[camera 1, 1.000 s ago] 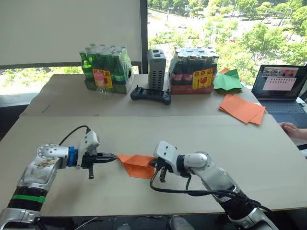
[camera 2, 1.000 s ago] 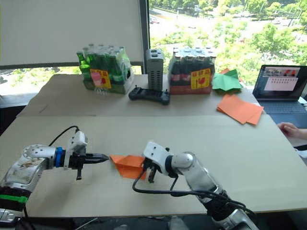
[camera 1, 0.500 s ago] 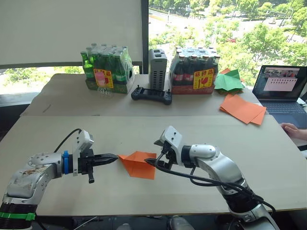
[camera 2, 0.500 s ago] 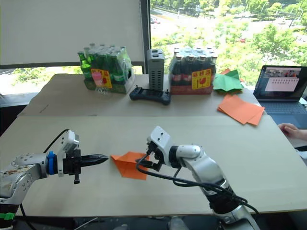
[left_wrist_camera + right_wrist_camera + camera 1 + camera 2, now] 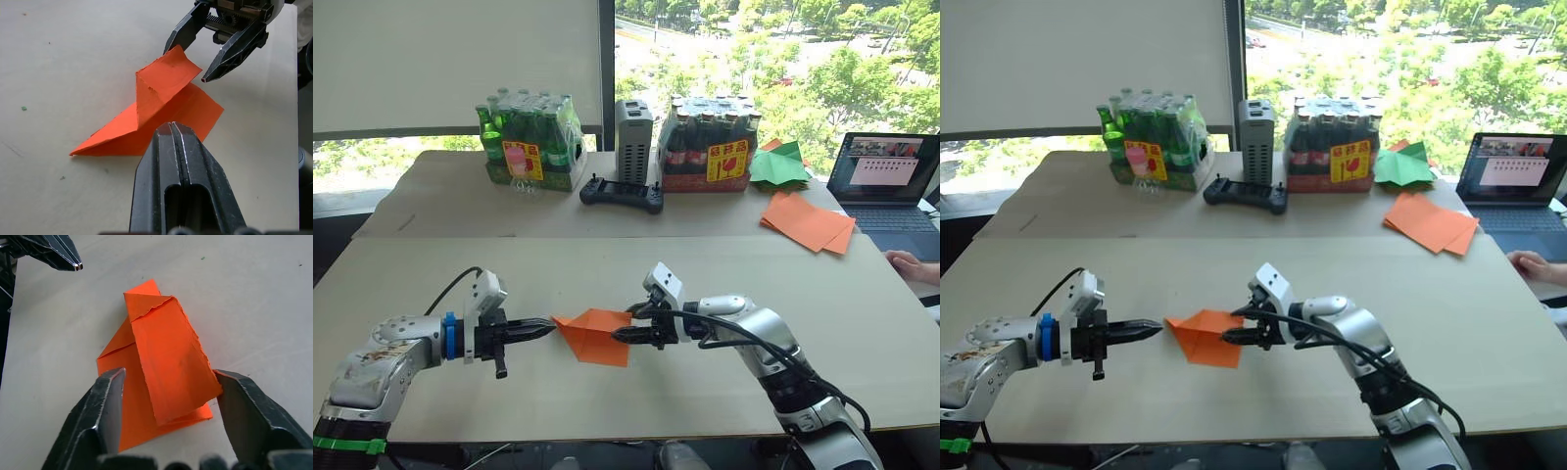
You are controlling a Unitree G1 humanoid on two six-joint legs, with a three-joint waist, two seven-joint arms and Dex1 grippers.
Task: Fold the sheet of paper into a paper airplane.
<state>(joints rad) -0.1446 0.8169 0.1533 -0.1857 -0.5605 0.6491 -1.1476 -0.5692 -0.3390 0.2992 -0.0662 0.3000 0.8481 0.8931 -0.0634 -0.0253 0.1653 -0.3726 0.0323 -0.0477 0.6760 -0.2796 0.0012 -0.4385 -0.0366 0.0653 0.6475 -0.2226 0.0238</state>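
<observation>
On the pale counter (image 5: 822, 294), lower centre of frame, the sheet of paper (image 5: 594, 333) lay partly folded between the closed left pincer (image 5: 546, 327) and the open right pincer (image 5: 619, 335), whose fingers straddled its raised flap.

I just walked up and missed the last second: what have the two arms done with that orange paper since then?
The right end effector swung from pointing down at the folded sheet of paper to lying level, open, with a raised flap between its fingers. The left end effector stayed shut at the paper's pointed end. The paper barely moved.
</observation>
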